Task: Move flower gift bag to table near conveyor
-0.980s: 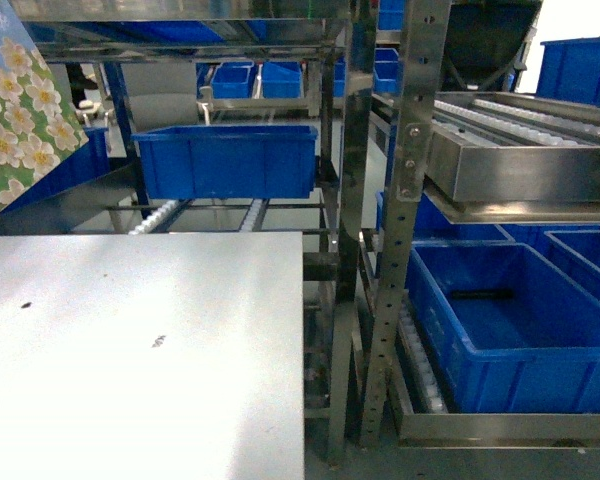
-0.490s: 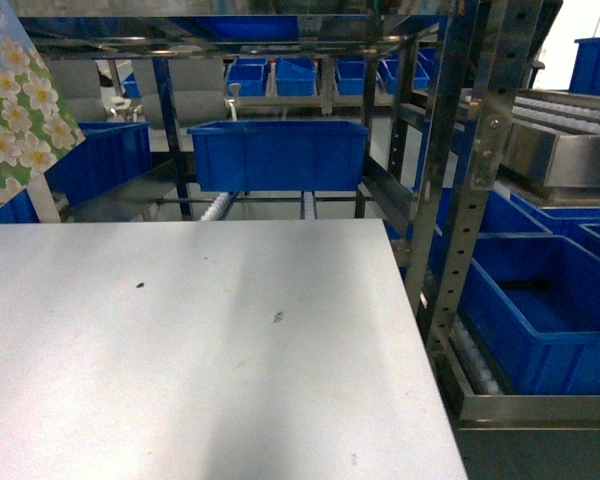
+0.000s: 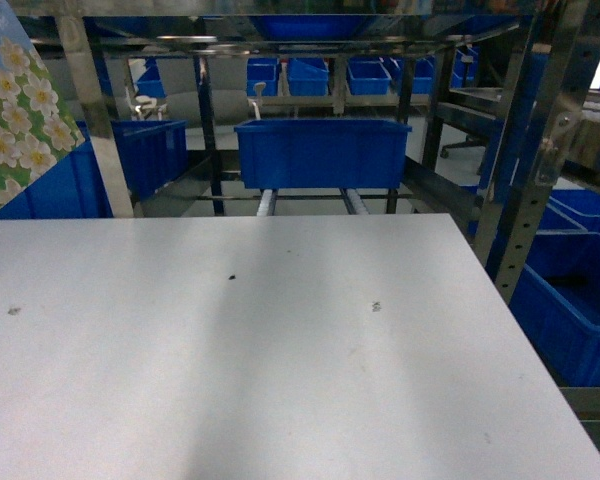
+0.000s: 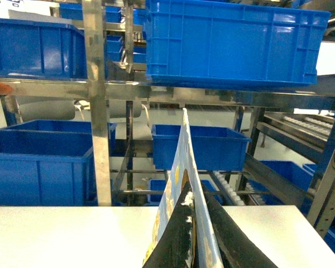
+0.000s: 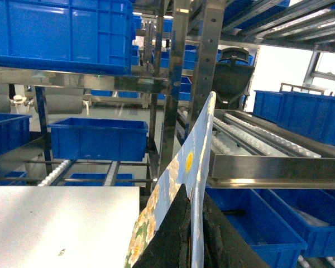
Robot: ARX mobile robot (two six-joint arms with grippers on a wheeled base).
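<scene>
The flower gift bag (image 3: 20, 115) hung at the far left edge of the head view, raised above the white bench (image 3: 280, 360) and not touching it; only its flowered corner showed there. In the left wrist view the left tool (image 4: 192, 223) was clenched on the thin upper edge of the bag (image 4: 178, 167), its dark fingers (image 4: 181, 237) pressed on either side of the sheet, which rose edge-on straight ahead of the camera. The right wrist view showed the same thing: the right tool (image 5: 192, 223) gripped an edge of the bag (image 5: 181, 173) with the panel standing upright between its fingers (image 5: 170, 234). So the bag was carried by both arms, its long axis running up and away from each tool, and the bench lay directly below and ahead. Beyond the bench's far edge stood the conveyor (image 3: 310, 200), steel racking with roller tracks carrying a blue bin (image 3: 320, 150). The coming move seemed to call for holding the bag raised above the bench's bare surface, both arms together, keeping it upright.
</scene>
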